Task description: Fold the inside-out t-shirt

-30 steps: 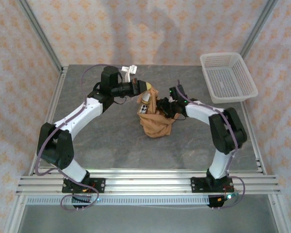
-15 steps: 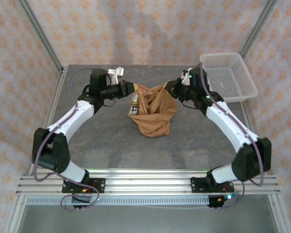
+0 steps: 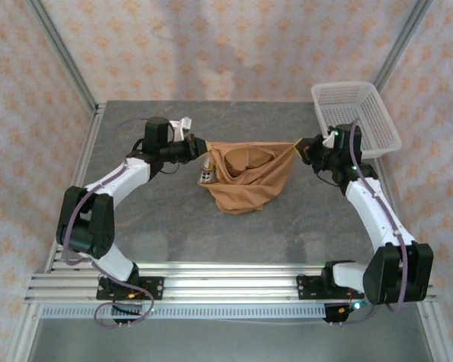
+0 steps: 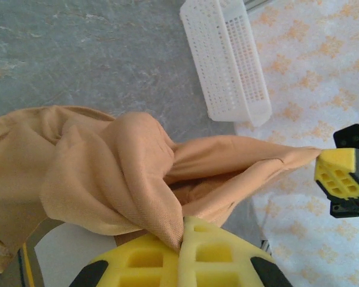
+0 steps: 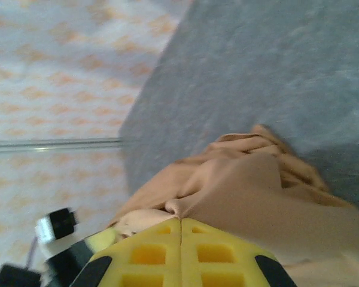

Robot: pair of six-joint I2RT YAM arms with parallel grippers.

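Note:
The inside-out t-shirt (image 3: 245, 177), an orange-tan cloth, hangs stretched above the grey table between my two grippers, its lower part sagging toward the tabletop. A small white label (image 3: 204, 170) with dark print shows at its left side. My left gripper (image 3: 198, 145) is shut on the shirt's left edge; in the left wrist view the cloth (image 4: 107, 173) is pinched between the yellow pads (image 4: 182, 239). My right gripper (image 3: 300, 146) is shut on the shirt's right edge, and the fabric (image 5: 251, 191) runs straight out of its closed yellow pads (image 5: 180, 224).
A white plastic mesh basket (image 3: 355, 121) stands at the table's back right corner, just behind the right arm (image 3: 366, 204); its side is seen too in the left wrist view (image 4: 227, 60). Metal frame posts and patterned walls ring the table.
Both grippers have drawn apart, the right one moving far right toward the basket with the cloth in it. The shirt has gone from a bunched lump to a wide stretched span.

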